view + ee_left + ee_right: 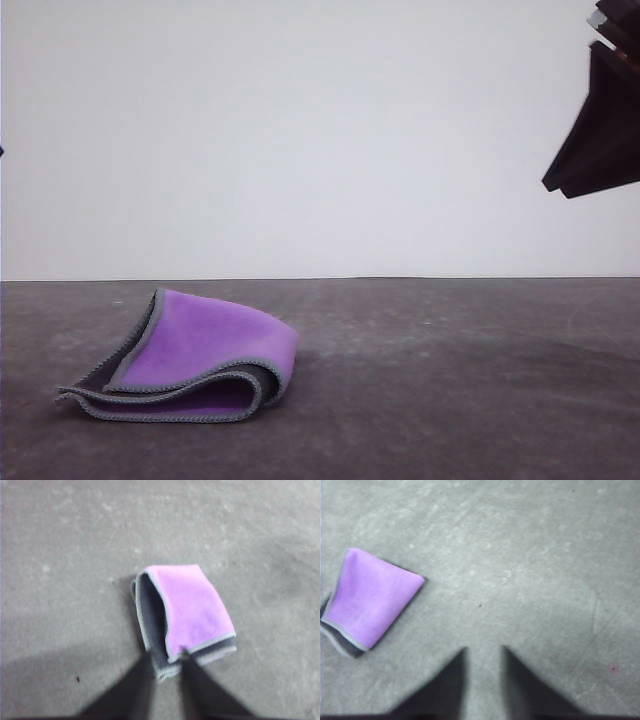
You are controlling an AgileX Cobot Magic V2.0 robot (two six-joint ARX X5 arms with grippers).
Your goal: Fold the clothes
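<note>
Dark grey tabletop [450, 400], matte, mottled with pale scuffs and faint streaks; a small dark speck and a pinkish spot show on it in the wrist views. Behind it a plain white wall [300, 130], meeting the table in a straight horizontal line.

Cloth [195, 358] lies folded on the table's left side in the front view, purple face up, slate-grey face peeking at the layered open edges, light grey stitching along the borders. Fold is loose, top layer puffed up, not flat.

Left gripper [167, 667] hangs above the cloth's stitched edge, fingers [132, 690] parted, nothing between them; contact with the cloth I cannot tell, picture is blurred. Right gripper [484, 652] is over bare table, fingers spread, well apart from the cloth [370, 600]. Front view has the right arm [600, 120] raised high at the upper right.
</note>
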